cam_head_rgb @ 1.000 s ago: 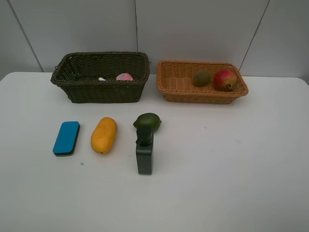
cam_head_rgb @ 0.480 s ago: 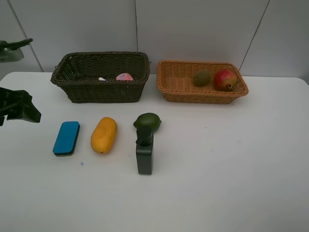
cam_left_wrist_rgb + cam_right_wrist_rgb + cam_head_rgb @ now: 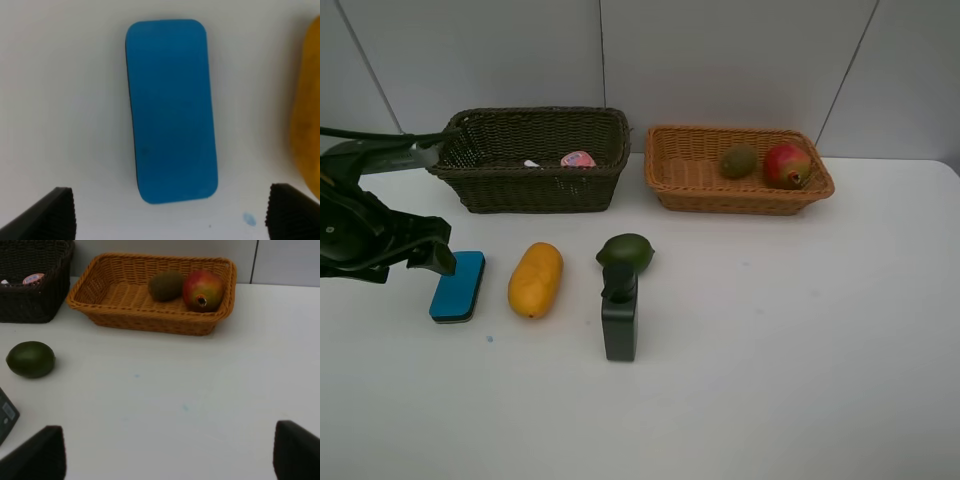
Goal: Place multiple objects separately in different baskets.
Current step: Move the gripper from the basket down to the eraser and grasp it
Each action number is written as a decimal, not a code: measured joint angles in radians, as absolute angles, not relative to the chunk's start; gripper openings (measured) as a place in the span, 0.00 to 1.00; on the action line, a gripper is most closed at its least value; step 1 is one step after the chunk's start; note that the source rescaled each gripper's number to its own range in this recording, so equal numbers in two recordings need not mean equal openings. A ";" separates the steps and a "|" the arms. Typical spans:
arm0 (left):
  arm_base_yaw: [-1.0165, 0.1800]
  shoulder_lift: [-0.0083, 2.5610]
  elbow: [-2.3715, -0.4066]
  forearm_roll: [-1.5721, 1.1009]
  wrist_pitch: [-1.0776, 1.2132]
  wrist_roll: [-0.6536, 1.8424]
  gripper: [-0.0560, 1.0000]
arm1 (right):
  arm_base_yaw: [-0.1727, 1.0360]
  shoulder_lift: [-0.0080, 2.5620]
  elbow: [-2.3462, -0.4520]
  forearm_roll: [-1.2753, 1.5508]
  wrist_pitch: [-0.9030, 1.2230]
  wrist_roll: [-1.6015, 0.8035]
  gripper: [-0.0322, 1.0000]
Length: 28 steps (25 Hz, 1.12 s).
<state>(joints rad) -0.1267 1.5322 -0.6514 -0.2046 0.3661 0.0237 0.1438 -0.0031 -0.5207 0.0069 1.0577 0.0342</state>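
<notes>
While my left hand (image 3: 432, 256) hovers over it in the high view, the blue eraser block (image 3: 457, 286) lies flat on the worktop (image 3: 770, 330), one corner covered by my arm. From my left wrist, my fingers (image 3: 57, 215) stand wide apart and empty, straddling the block's end. It looks light and stiff, so I'd pinch its long edges; its thickness I can't judge. From my right wrist, my right hand (image 3: 167, 455) gapes empty, and the dark green bottle (image 3: 6, 412) is cut off.
</notes>
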 joint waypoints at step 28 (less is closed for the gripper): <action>-0.196 1.900 -0.871 -0.187 0.441 -0.035 1.00 | 0.144 -0.003 -0.521 0.007 1.058 0.035 1.00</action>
<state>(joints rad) -0.1962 1.9002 -0.8713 -0.1872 0.4412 -0.0353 0.1438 -0.0031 -0.5207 0.0069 1.0577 0.0352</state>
